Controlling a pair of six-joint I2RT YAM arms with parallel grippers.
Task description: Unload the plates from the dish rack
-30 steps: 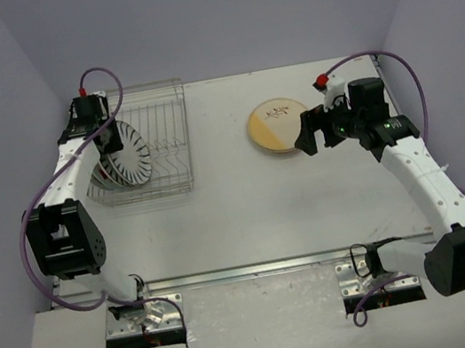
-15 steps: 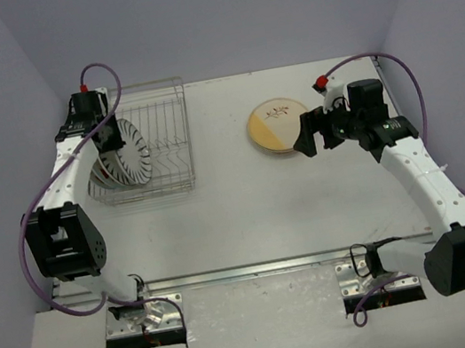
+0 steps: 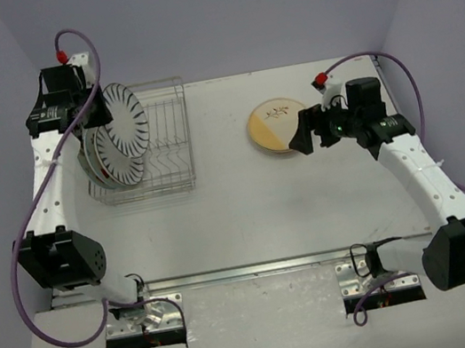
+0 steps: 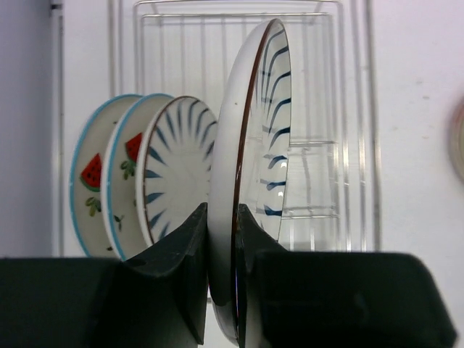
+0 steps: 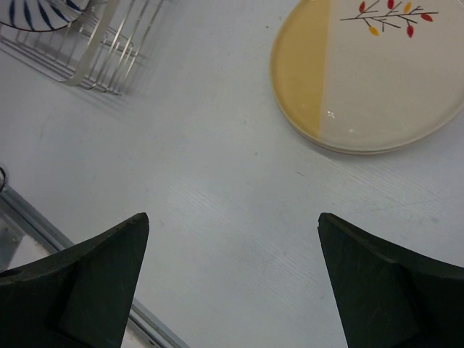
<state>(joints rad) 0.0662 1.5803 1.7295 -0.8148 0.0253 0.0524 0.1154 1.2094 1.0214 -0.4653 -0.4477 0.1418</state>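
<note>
The silver wire dish rack [image 3: 167, 131] stands at the far left. My left gripper [image 4: 223, 217] is shut on the rim of a white plate with dark radial stripes [image 4: 257, 123] and holds it upright on edge over the rack; it also shows in the top view [image 3: 126, 121]. Behind it in the rack stand a second striped plate [image 4: 177, 167] and two white plates with red wedges [image 4: 90, 181]. A tan and cream plate with a sprig [image 3: 276, 126] lies flat on the table. My right gripper [image 3: 302, 136] is open and empty just right of it, above bare table [image 5: 232, 221].
The rack's right half [image 4: 319, 109] holds no plates. The rack corner [image 5: 109, 51] shows at the top left of the right wrist view. A metal rail [image 3: 250, 272] runs along the table's near edge. Grey walls close in on the left, back and right.
</note>
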